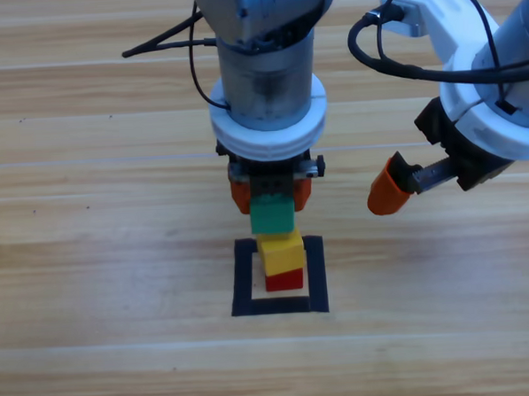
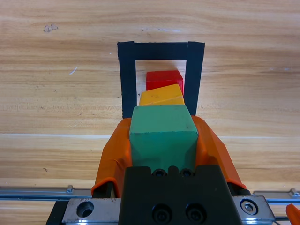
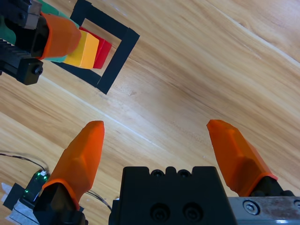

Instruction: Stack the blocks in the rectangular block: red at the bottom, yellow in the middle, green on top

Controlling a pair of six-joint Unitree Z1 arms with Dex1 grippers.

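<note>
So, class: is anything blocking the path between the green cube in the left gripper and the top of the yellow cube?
Nothing visible does. The left gripper holds the green cube above the yellow cube, whose top is bare. The right gripper waits open, off to the side.

Grey jointed arms, black cables, black screw-studded claw [image 2: 161, 140] bodies, glossy orange jaws

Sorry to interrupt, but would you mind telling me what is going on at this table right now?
The left pincer is shut on the green cube and holds it over the stack. The yellow cube sits on the red cube inside the black tape outline. Whether the green cube touches the yellow one yet, I cannot tell. The right pincer is open and holds nothing, off to the side above the table.
</note>
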